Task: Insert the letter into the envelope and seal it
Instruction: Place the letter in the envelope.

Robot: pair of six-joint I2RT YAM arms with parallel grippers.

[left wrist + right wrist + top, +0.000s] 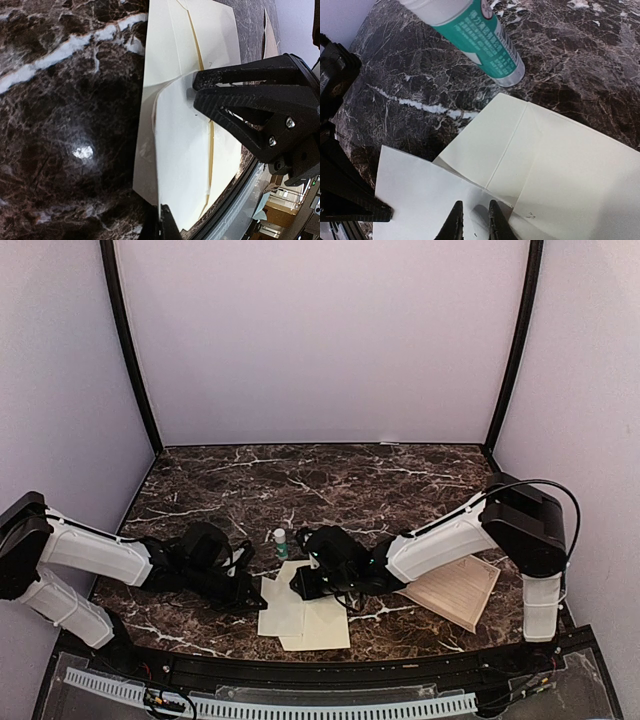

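Top external: arms reach low inward; left claw (pixel 254 592) closed, right claw (pixel 299 585) slightly parted over envelope (pixel 318 625).

A dark brown marble tabletop (pixel 350 480) with white veins is filling the floor of the booth. Near its middle a glue stick (pixel 280 541) is standing upright, its label showing teal with white print and its cap (pixel 280 534) showing white. Pale lilac walls (pixel 320 340) are closing in the back and both sides. Two black poles (pixel 125 340) are rising in the rear corners. A white slotted strip (pixel 300 706) is running along the near edge.
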